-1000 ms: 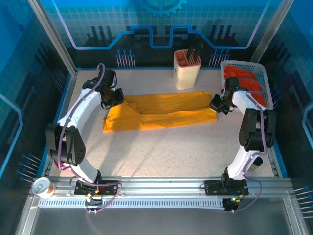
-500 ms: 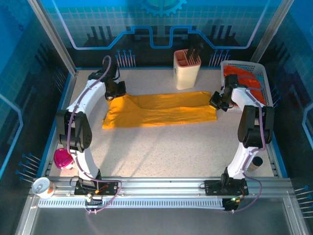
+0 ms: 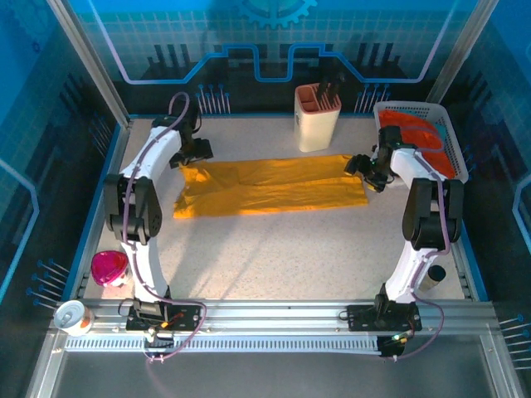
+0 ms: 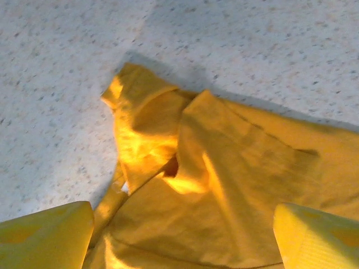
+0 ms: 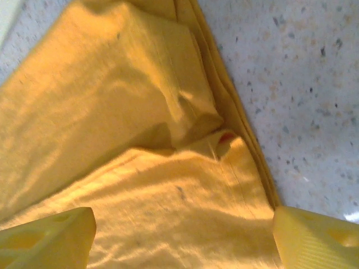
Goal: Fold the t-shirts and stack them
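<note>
Done: mustard-yellow cloth t-shirt (image 3: 274, 184) folded lengthwise.
Remaining: probably cross-fold; orange-red cloth t-shirt (image 3: 419, 141); stacking.
Left pincer (image 3: 197, 153), right pincer (image 3: 357, 166): wide, empty.

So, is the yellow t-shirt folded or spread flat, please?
Folded: the yellow t-shirt lies as a long narrow strip, layers overlapping.
</note>
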`<state>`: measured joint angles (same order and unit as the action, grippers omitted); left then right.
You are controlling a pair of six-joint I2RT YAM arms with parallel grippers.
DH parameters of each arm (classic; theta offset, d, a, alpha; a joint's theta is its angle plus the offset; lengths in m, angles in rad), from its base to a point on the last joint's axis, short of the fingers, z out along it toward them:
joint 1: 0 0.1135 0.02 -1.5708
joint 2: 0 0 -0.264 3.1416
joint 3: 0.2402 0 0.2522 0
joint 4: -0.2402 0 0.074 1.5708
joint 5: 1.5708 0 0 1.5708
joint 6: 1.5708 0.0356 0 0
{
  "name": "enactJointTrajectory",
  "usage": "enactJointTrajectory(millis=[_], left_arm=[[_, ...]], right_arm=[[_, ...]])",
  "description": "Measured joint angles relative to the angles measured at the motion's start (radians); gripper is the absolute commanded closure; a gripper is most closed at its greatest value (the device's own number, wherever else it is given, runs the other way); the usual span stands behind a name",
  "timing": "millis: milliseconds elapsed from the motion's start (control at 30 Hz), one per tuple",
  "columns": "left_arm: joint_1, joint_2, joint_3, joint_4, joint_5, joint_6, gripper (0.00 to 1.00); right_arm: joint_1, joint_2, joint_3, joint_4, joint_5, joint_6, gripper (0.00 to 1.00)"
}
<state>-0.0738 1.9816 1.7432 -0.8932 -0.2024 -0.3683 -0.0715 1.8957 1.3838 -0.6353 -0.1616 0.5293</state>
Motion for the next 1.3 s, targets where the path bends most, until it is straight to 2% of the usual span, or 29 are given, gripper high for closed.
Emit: enactJointTrajectory(millis=[133,300,433,633,700,733,833,1000,1100,1300], left_arm=[[-0.021,-0.103,-0.151,0.008,0.0,-0.047,0.2],[-0.129,-0.165,-0.313,0.056,0.028,-0.108,0.24],[-0.2,-0.146,-0.386,0.11,0.069,-0.147,0.37],[-0.17,-0.024,-0.353,0.139,0.095,-0.156,0.4],[-0.152,0.027,-0.329,0.135,0.103,-0.152,0.4],[-0.142,0.052,-0.312,0.127,0.108,-0.147,0.42],[-0.118,0.084,-0.246,0.079,0.129,-0.119,0.5],[-0.063,0.21,-0.05,-0.022,0.148,-0.056,0.49],[-0.038,0.307,0.122,-0.111,0.148,-0.019,0.49],[-0.032,0.494,0.484,-0.266,0.158,0.021,0.47]], right_arm=[[0.056,-0.009,-0.001,-0.01,0.004,-0.031,0.16],[0.145,0.045,0.078,-0.019,0.005,-0.074,0.2],[0.181,0.167,0.211,-0.002,0.019,-0.097,0.26],[0.197,0.328,0.34,-0.003,0.046,-0.094,0.36],[0.197,0.346,0.366,-0.026,0.056,-0.089,0.48],[0.197,0.35,0.383,-0.044,0.059,-0.083,0.51],[0.2,0.365,0.404,-0.096,0.061,-0.085,0.52],[0.221,0.335,0.352,-0.134,0.063,-0.086,0.54],[0.251,0.281,0.273,-0.151,0.063,-0.085,0.54],[0.373,0.154,0.079,-0.158,0.041,-0.044,0.55]])
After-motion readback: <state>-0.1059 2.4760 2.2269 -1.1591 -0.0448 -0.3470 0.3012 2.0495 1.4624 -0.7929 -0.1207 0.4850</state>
